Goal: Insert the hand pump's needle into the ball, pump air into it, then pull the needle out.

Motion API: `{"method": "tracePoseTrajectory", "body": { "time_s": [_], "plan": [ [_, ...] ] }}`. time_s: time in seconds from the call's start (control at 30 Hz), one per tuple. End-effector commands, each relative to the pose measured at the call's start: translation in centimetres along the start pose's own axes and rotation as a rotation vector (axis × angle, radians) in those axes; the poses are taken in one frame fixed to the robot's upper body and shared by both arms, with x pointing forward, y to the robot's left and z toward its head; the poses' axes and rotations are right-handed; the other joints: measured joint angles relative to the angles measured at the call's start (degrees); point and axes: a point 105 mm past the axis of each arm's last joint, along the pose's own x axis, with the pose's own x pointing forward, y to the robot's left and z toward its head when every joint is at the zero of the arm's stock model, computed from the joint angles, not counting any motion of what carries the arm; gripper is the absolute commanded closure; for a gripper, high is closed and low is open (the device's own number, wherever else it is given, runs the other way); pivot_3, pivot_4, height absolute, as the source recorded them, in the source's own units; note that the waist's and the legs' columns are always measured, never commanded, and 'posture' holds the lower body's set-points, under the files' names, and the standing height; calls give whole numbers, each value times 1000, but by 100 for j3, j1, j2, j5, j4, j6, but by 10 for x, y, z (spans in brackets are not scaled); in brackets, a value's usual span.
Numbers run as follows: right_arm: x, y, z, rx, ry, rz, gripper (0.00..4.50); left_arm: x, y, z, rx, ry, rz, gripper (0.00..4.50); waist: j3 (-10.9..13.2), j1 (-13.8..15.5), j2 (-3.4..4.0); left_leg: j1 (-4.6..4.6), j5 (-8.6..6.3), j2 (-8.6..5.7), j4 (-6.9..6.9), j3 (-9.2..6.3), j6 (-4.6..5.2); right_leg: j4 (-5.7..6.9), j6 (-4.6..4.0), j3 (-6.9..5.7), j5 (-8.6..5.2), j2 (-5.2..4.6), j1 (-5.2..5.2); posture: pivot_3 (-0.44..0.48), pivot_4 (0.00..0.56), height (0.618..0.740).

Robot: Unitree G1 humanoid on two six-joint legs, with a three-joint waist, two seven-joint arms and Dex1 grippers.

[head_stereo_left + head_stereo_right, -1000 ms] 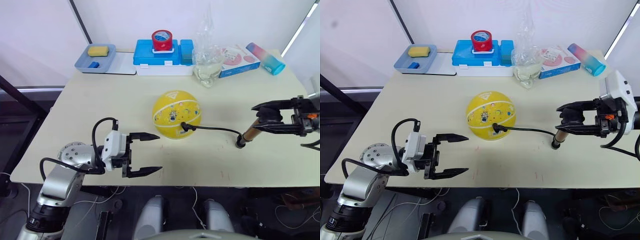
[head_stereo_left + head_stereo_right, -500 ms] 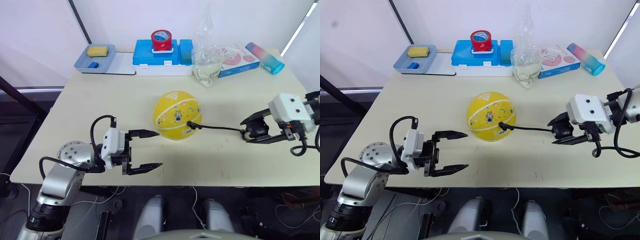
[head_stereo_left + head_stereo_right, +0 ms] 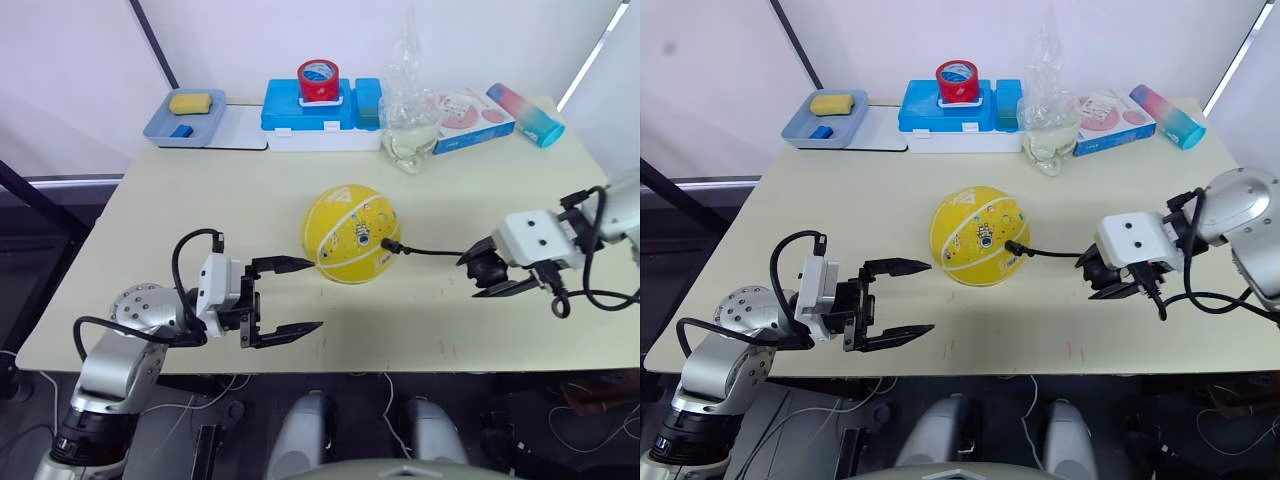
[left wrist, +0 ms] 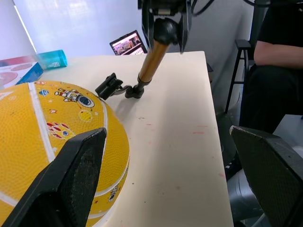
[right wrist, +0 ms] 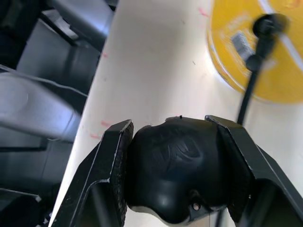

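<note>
The yellow ball (image 3: 348, 232) rests mid-table. A black hose (image 3: 430, 251) runs from the needle fitting (image 3: 388, 243) on the ball's right side to the hand pump; the needle's pin is hidden at the ball. In the left wrist view the pump's gold barrel (image 4: 152, 59) stands tilted with its lower end on the table. My right gripper (image 3: 482, 271) is shut on the pump's black handle (image 5: 180, 165), to the right of the ball. Left of the ball, near the front edge, my left gripper (image 3: 295, 297) stands open and holds nothing.
Along the back edge stand a blue tray (image 3: 160, 125) with a yellow sponge, a blue box (image 3: 300, 110) bearing a red tape roll (image 3: 318, 78), a clear plastic bag (image 3: 410, 130), a pink box (image 3: 470, 108) and a blue-pink bottle (image 3: 527, 102). A seated person (image 4: 279, 47) is beyond the table's end.
My right gripper, still shut on the pump's handle, has turned and moved left toward the ball, so the hose span is shorter. The left gripper has hardly moved.
</note>
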Motion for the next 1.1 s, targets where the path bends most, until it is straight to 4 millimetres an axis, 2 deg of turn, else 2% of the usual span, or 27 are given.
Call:
{"method": "tracePoseTrajectory", "body": {
  "time_s": [0.03, 0.17, 0.4, 0.63, 0.8, 0.97, 1.03, 1.1],
  "plan": [
    [17, -1, -11, 28, -25, 0, 2579, -1, -1, 9, 33, -24, -6, 0, -2, -14, -5, 3, 0, -1, 0, -1, 0, -1, 0, -1, 0, 0, 4, 0, 150, 739],
    [43, 0, -28, 59, -64, 0, 2579, 0, -1, 10, 38, -29, -9, 0, -2, -36, -6, 6, 0, -2, 0, -4, 0, 0, 0, -1, -1, 4, 8, 0, 150, 739],
    [71, -1, -59, 124, -93, -51, 2579, 2, 0, 11, 48, -34, -14, 0, -4, -42, -9, 10, 5, -10, 1, -2, -6, -2, 0, 0, 0, 14, 22, 0, 150, 739],
    [93, -6, -72, 127, -133, -123, 2614, 3, 0, 10, 52, -33, -19, 0, -4, -47, -10, 15, 7, -11, 1, -3, -10, -1, 1, 5, 1, 21, 29, 0, 150, 739],
    [97, -13, -80, 117, -129, -190, 2614, 3, 0, 10, 56, -32, -23, 0, -4, -47, -10, 50, 6, -11, -2, -6, -10, -4, 4, 10, -11, 23, 65, 0, 150, 739],
    [91, -14, -75, 149, -184, -201, 2614, 3, 1, 9, 55, -33, -20, 0, -4, -46, -10, 75, 6, -10, -10, -13, -9, -2, 3, 27, -11, 23, 76, 0, 150, 739],
    [88, -13, -72, 155, -201, -200, 1550, 3, 2, 9, 56, -33, -19, 0, -4, -45, -10, 75, 6, -10, -11, -12, -9, -2, -7, 28, -4, 23, 76, 0, 150, 739],
    [85, -13, -70, 156, -213, -202, 793, 3, 2, 9, 56, -34, -18, 0, -2, -49, -7, 75, 6, -10, -12, -12, -9, -1, -8, 29, -4, 23, 75, 0, 150, 739]
  ]
}}
